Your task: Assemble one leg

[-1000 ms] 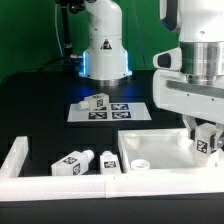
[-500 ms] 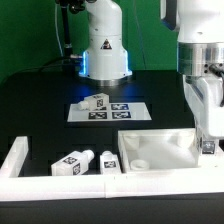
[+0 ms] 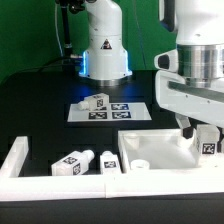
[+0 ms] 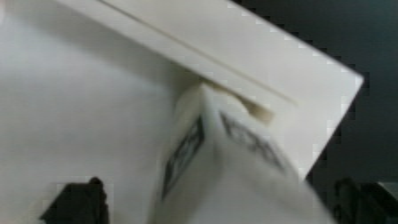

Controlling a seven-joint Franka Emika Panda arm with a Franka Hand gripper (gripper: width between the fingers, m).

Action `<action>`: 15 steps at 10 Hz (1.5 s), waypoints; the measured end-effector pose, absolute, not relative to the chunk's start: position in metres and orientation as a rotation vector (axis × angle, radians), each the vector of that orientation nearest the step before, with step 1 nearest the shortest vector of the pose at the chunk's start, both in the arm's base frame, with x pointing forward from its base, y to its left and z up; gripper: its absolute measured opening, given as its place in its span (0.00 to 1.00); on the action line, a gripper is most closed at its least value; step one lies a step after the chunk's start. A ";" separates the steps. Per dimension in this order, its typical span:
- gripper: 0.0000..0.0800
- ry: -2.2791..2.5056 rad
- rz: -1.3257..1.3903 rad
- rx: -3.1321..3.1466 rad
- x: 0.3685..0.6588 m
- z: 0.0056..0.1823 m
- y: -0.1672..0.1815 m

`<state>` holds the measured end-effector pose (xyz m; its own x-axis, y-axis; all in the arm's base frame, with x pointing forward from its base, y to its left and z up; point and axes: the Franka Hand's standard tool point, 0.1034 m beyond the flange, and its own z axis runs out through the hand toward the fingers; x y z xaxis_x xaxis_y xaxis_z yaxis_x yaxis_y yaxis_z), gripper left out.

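Note:
The leg (image 3: pixel 208 146), a chunky white peg with a black-and-white tag, stands at the right corner of the large white square panel (image 3: pixel 160 150). My gripper (image 3: pixel 205 135) hangs straight over it. In the wrist view the leg (image 4: pixel 222 150) rises off the panel (image 4: pixel 89 90) between the two dark fingertips (image 4: pixel 80 200). Panel surface shows between the leg and the left fingertip, and dark table by the right one, so the gripper (image 4: pixel 222 200) looks open around the leg without touching it.
One look-alike peg (image 3: pixel 96 102) lies on the marker board (image 3: pixel 125 110). Two more (image 3: pixel 72 162) (image 3: pixel 110 160) lie left of the panel. A low white wall (image 3: pixel 15 160) borders the front left. The arm's base (image 3: pixel 105 50) stands at the back.
The wrist turned about a quarter turn half a second ago and is now back at its earlier angle. The leg stays at the panel's right corner.

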<state>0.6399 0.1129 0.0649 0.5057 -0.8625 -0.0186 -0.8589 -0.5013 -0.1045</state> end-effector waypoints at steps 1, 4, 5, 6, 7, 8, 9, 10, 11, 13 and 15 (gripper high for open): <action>0.81 1.396 -0.062 -2.704 0.640 0.065 0.111; 0.81 1.036 -0.086 -2.880 0.640 0.065 0.111; 0.81 0.720 -0.105 -2.997 0.639 0.064 0.115; 0.81 0.592 -0.129 -3.022 0.641 0.065 0.116; 0.81 0.609 -0.128 -3.019 0.641 0.065 0.115; 0.81 0.631 -0.127 -3.014 0.641 0.065 0.115; 0.64 0.678 -0.125 -3.001 0.641 0.065 0.115; 0.39 0.763 -0.121 -2.982 0.640 0.064 0.113; 0.39 0.830 -0.119 -2.966 0.640 0.064 0.111; 0.38 0.993 -0.112 -2.937 0.639 0.064 0.105; 0.38 1.078 -0.120 -2.923 0.639 0.064 0.101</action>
<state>0.6389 0.1014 0.0644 0.7579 -0.6492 0.0638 -0.6474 -0.7606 -0.0488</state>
